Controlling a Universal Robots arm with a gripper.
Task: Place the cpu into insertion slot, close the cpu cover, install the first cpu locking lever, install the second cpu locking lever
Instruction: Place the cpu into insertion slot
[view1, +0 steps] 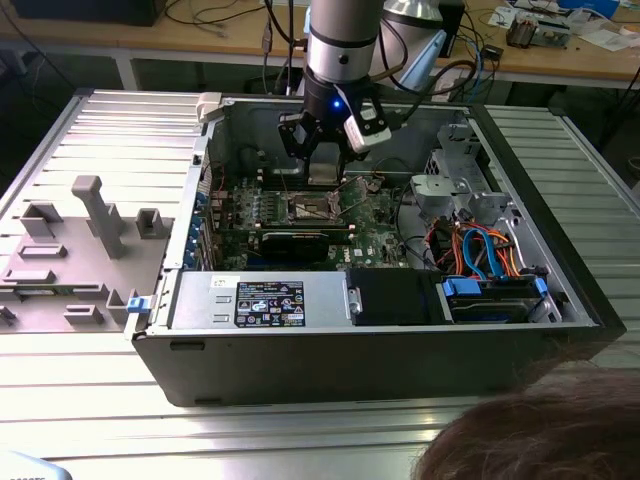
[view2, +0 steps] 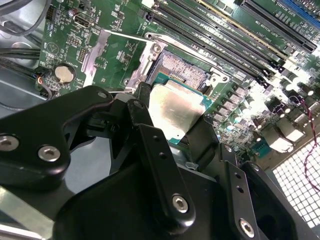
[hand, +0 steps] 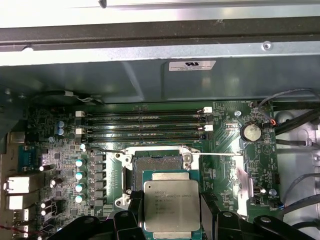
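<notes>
The cpu hangs level, metal face up, above the insertion slot; the gripper, pointing straight down, clamps its two opposite edges

Silver-grey arm, small blue light, black jointed claw with silver screws.

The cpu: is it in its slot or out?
Out. The gripper holds the cpu between its fingers, and the insertion slot shows bare pins.
</notes>
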